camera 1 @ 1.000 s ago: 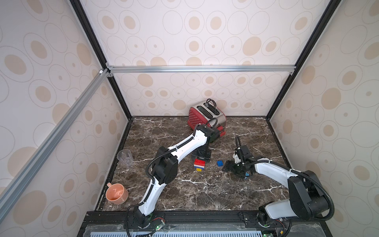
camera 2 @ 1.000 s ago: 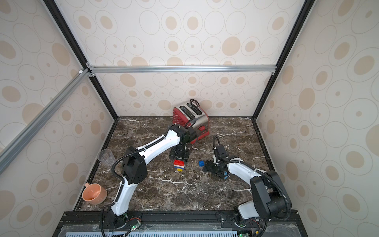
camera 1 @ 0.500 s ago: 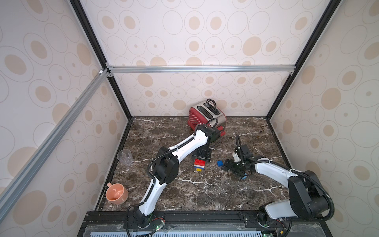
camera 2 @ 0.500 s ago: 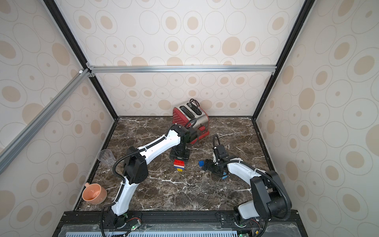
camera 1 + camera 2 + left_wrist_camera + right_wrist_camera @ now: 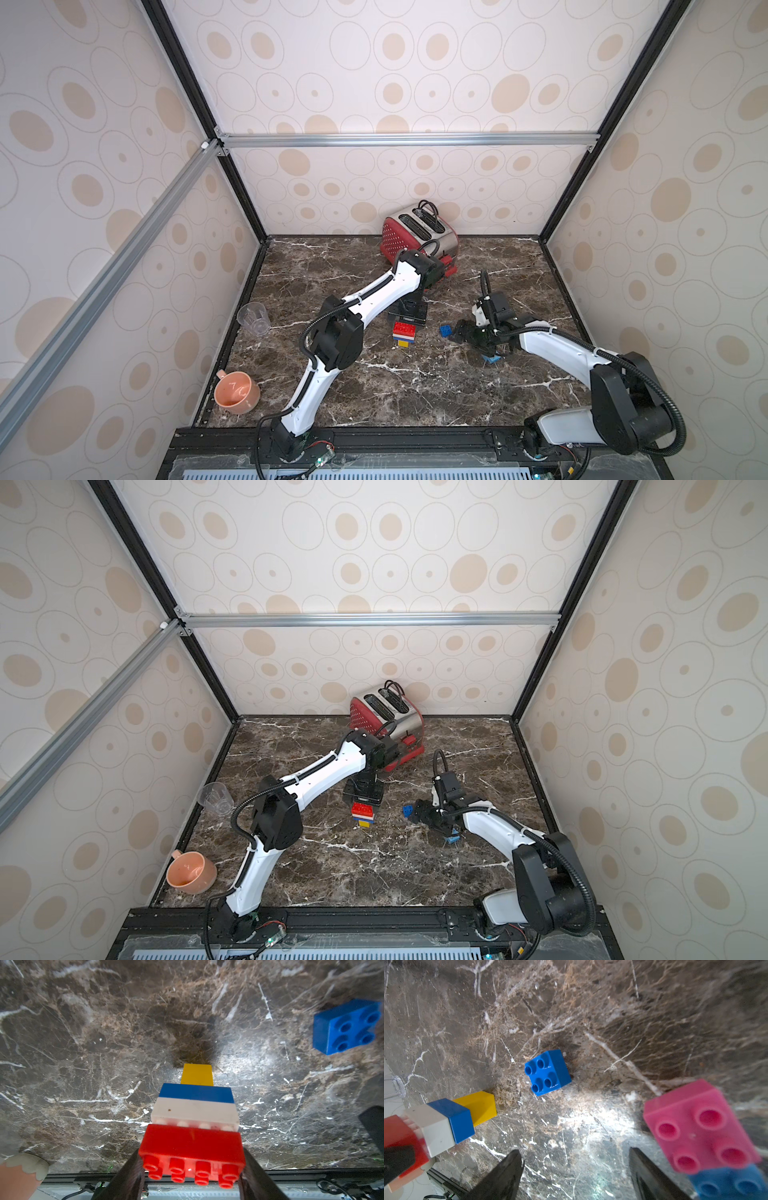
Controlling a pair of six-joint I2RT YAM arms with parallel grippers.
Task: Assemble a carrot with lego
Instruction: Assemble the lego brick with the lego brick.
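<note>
My left hand (image 5: 192,1167) is clamped on the red brick (image 5: 191,1145) at the wide end of the carrot (image 5: 404,334); the stack stands near the middle of the surface (image 5: 374,395), with its yellow tip pointing down at the marble and blue and white layers between tip and red. My right hand (image 5: 575,1167) is spread open with only bare marble between its fingers (image 5: 508,1169). A loose blue brick (image 5: 445,331) lies just ahead of it, between that hand and the carrot and touching neither. A pink brick (image 5: 699,1126) sits on a light blue brick (image 5: 726,1182) just outside one finger.

Patterned walls (image 5: 623,208) close the left, back and right edges, and a black front rail (image 5: 374,436) closes the near one. The toaster (image 5: 415,237) stands against the back wall, just behind my left wrist, so room is tight there. A clear cup (image 5: 253,318) and a mug (image 5: 237,392) sit along the left edge, well apart from the bricks. The widest bare stretch lies toward the front rail between my two arms, and the back right corner is open too. Any marking on the toaster is too small to read.
</note>
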